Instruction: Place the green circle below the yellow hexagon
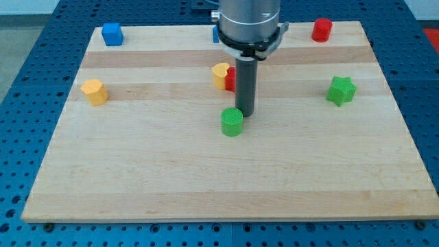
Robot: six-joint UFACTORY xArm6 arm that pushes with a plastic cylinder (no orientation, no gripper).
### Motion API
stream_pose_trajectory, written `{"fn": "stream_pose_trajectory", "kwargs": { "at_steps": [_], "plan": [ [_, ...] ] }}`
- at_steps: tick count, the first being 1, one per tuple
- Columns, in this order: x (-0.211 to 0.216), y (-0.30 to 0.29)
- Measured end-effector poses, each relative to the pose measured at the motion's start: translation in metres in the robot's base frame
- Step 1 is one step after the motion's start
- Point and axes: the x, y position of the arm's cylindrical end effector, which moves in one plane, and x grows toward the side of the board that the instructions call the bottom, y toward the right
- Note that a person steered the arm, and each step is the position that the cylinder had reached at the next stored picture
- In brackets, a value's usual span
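Camera view, one moment. Our arm carries no pincer, so there is nothing to open, close or hold; it ends in a straight dark rod whose lower end, my tip, rests at table height just above and to the view's right of the small green cylindrical block, the green circle, touching it or nearly so. The yellow hexagonal block, the yellow hexagon, lies well apart toward the view's left, slightly higher in the view than the green circle. We judge the step in hand to be a long push leftward: the tip is best brought round to the right flank of the green circle, centred on it so the round block does not roll off the line, then driven steadily left and a little down, stopping beneath the yellow hexagon without nudging it. Behind the rod sit a yellow block and a red block, partly hidden, their shapes unclear. A green star-shaped block stands at the view's right, a red cylindrical block at top right, a blue cube at top left, and a blue block shows beside the arm's housing. The pale wooden table rests on a blue perforated base
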Motion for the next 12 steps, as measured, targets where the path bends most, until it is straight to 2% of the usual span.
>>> {"fn": "stream_pose_trajectory", "kwargs": {
  "at_steps": [1, 2, 8, 10, 12],
  "plan": [
    [-0.003, 0.029],
    [0.010, 0.030],
    [0.016, -0.050],
    [0.039, -0.052],
    [0.065, -0.084]
  ]
}}
